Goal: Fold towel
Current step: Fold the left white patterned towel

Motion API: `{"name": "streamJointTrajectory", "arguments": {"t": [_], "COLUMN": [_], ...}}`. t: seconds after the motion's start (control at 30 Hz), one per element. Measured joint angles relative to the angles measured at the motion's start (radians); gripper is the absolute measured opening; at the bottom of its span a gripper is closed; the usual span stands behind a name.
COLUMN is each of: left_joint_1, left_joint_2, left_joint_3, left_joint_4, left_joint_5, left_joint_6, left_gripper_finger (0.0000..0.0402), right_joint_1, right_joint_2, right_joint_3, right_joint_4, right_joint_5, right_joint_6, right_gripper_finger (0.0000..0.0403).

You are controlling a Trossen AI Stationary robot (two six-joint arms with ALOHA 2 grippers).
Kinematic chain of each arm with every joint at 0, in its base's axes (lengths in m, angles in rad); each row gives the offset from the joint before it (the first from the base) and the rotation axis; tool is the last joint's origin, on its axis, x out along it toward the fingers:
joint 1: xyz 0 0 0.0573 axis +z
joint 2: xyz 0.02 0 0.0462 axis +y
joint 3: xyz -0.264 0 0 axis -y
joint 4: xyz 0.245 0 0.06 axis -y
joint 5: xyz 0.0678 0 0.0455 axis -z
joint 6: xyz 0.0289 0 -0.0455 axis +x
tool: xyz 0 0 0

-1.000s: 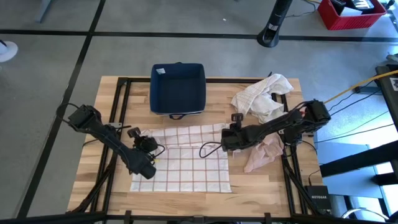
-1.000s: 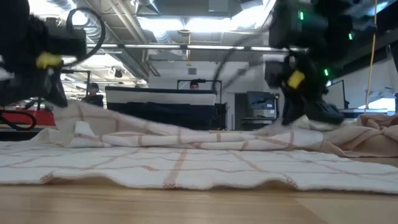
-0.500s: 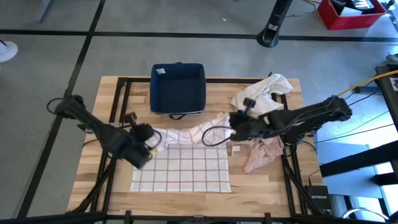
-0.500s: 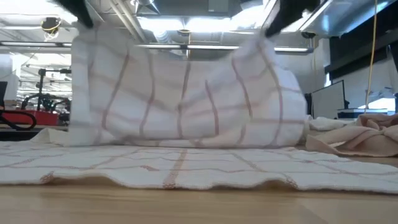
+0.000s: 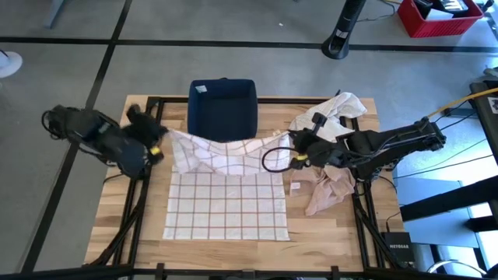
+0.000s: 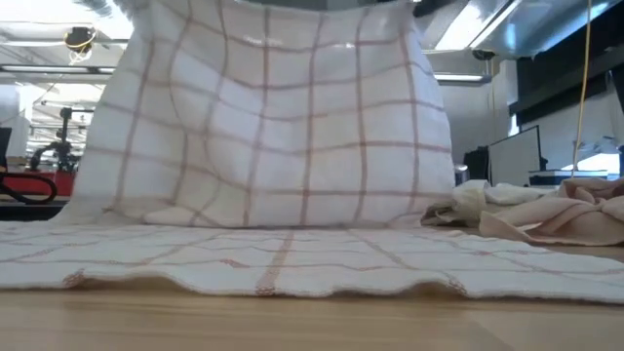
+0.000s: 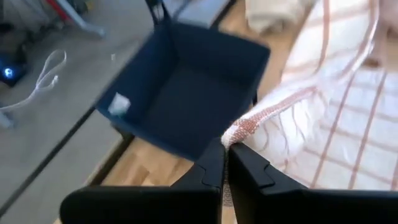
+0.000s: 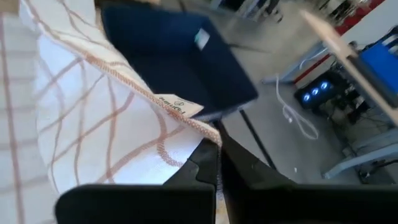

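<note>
The towel (image 5: pixel 226 206), white with thin red-brown checks, lies with its near half flat on the table. Its far half stands up as a sheet (image 6: pixel 273 117), held between my two grippers. My left gripper (image 5: pixel 159 144) is shut on the far left corner. My right gripper (image 5: pixel 293 149) is shut on the far right corner. The top edge (image 5: pixel 226 149) sags a little between them. In the low view both grippers are above the picture's top. My left gripper pinches the towel's far left corner (image 7: pixel 239 129) between its two fingers, at the hemmed edge. The fingers come from the table's left, slanting down. The cloth hangs below and runs down to the table. My right gripper pinches the far right corner (image 8: pixel 208 134) between its two fingers, close to the sewn-in label (image 8: pixel 177 106). The fingers come from the table's right, slanting down. The cloth hangs from that corner, with its lower part on the table.
A navy bin (image 5: pixel 223 109) stands at the far middle, just behind the raised towel. A heap of white cloth (image 5: pixel 331 117) lies at the far right and a beige cloth (image 5: pixel 327 190) at the right edge. Black frame rails (image 5: pixel 148 124) run along the table's sides.
Both grippers have risen, kept shut, and gone toward the far edge, the left one also toward the left edge. The towel's far half has been lifted off the table and now hangs as a sheet. The near half has stayed flat where it was.
</note>
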Motion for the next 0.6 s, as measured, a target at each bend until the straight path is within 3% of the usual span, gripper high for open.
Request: {"name": "streamJointTrajectory", "arguments": {"t": [0.3, 0.47, 0.6], "left_joint_1": [0.014, 0.014, 0.005], "left_joint_2": [-0.003, -0.031, -0.043], "left_joint_3": [0.247, 0.231, 0.167], "left_joint_4": [0.034, 0.010, -0.007], "left_joint_5": [-0.138, -0.143, -0.052], "left_joint_6": [0.265, 0.240, 0.178], "left_gripper_finger": [0.0003, 0.0002, 0.0003], "right_joint_1": [-0.120, -0.195, -0.173], "right_joint_2": [-0.005, -0.005, -0.004], "right_joint_3": [0.113, 0.154, 0.154], "right_joint_4": [0.229, 0.239, 0.131], "right_joint_5": [-0.007, -0.050, -0.082], "right_joint_6": [-0.315, -0.369, -0.337], "right_gripper_finger": [0.0005, 0.0008, 0.0004]}}
